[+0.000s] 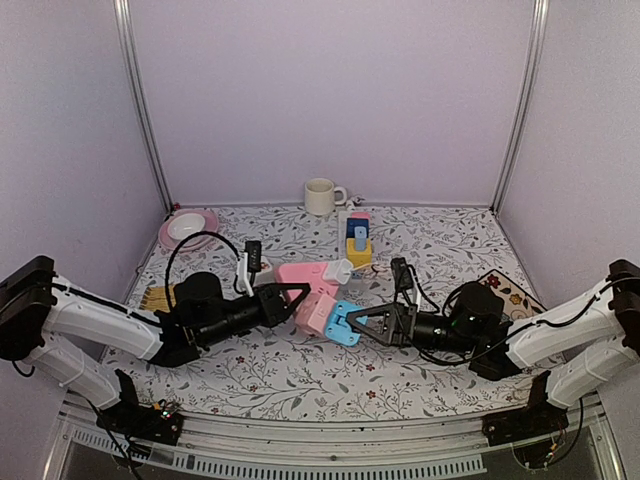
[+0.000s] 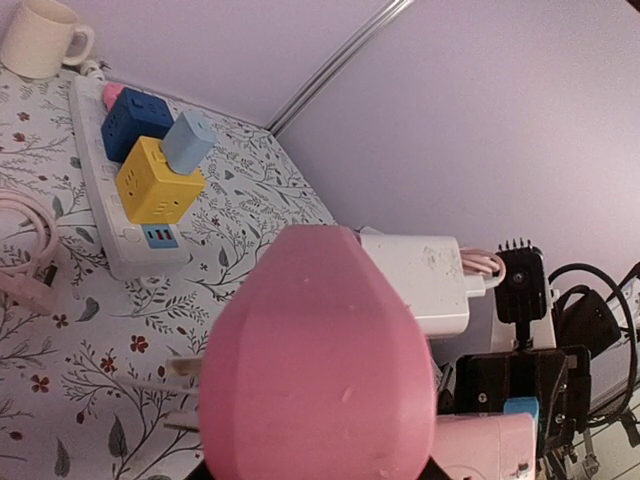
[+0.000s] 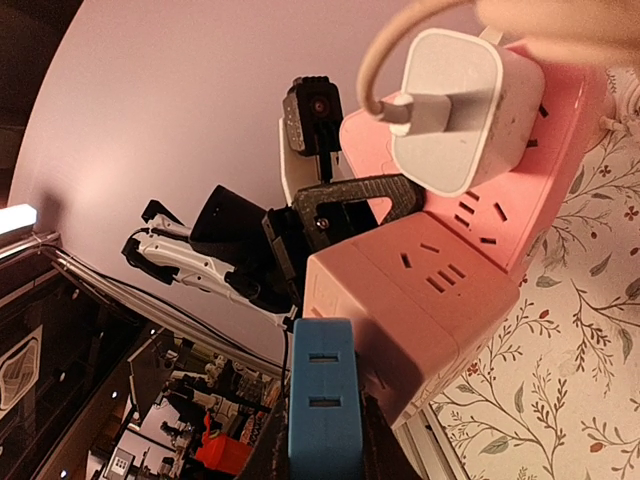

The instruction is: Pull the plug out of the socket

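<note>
Firmly, left hand (image 1: 298, 300) clamps pink socket (image 1: 303, 273), right hand (image 1: 353, 326) blue cube (image 1: 340, 318).

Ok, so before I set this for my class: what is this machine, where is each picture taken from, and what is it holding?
These are two robot arms bolted at the near edge of a flowered table. The top view comes from a fixed camera above and behind them. The other two come from a small camera on each wrist. The left gripper is shut on a pink socket block, which has a white charger plugged into it. The right gripper is shut on a blue plug block that sits against the pink one. Behind them lie a white power strip carrying a yellow cube and a dark blue cube, a mug, and a pink plate.
</note>
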You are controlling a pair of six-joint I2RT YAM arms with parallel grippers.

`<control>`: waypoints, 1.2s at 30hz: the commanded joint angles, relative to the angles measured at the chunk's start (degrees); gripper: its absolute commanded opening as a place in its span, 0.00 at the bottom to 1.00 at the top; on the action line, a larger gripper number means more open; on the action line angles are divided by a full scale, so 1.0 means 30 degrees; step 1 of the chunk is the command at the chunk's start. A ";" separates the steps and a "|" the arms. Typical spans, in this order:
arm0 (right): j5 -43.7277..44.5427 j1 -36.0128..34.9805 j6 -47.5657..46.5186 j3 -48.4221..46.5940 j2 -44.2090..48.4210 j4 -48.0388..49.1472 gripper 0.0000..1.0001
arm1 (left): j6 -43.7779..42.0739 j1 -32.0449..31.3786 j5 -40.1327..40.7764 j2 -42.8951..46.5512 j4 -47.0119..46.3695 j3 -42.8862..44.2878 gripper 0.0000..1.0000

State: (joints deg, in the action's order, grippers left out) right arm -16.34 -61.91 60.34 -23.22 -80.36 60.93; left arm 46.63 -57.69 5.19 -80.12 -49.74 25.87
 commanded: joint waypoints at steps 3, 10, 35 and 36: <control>-0.2249 -0.0323 -0.1253 -0.1010 0.1787 0.2406 0.03 | -0.0602 0.0394 0.1654 -0.0003 0.1760 0.0282 0.00; -0.2544 -0.0311 -0.1164 -0.1289 0.1699 0.2330 0.03 | -0.1259 0.0424 0.1661 0.0378 0.2035 0.0501 0.00; 0.7363 0.3493 -0.7265 -0.3044 0.8050 -1.6383 0.02 | -0.1486 0.0712 0.2873 0.3482 0.4100 -0.0922 0.00; 0.7711 0.3794 -0.7373 -0.3297 0.7799 -1.6969 0.02 | -0.1453 0.0704 0.2842 0.3526 0.4161 -0.0969 0.00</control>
State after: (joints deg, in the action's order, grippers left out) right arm -2.66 -53.04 42.44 -29.21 -56.01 22.44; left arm 42.00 -56.27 13.15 -71.88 -33.95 23.03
